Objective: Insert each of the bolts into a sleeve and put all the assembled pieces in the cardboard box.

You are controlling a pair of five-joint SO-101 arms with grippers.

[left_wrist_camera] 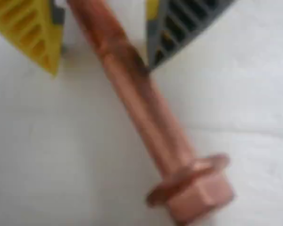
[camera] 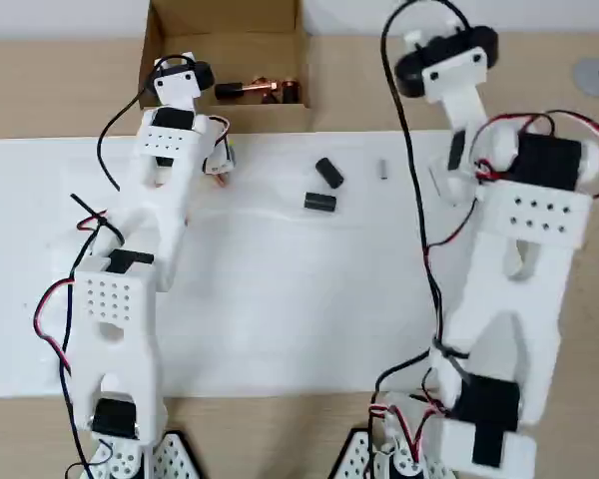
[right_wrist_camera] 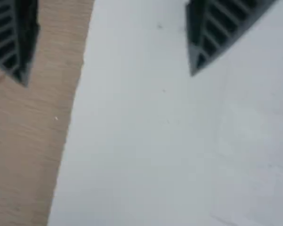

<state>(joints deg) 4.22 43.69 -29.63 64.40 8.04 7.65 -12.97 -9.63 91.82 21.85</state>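
Straddles a copper bolt (left_wrist_camera: 146,117) over the white sheet (camera: 280,299), just outside the cardboard box (camera: 280,118), with left jaws spread, grey fingertip (left_wrist_camera: 179,28) touching its shaft. Has 2 black sleeves (camera: 328,172) (camera: 319,203) loose farther from the box, copper pieces (camera: 265,90) inside it. Hangs right jaws wide apart over the sheet's edge and bench (right_wrist_camera: 33,141).
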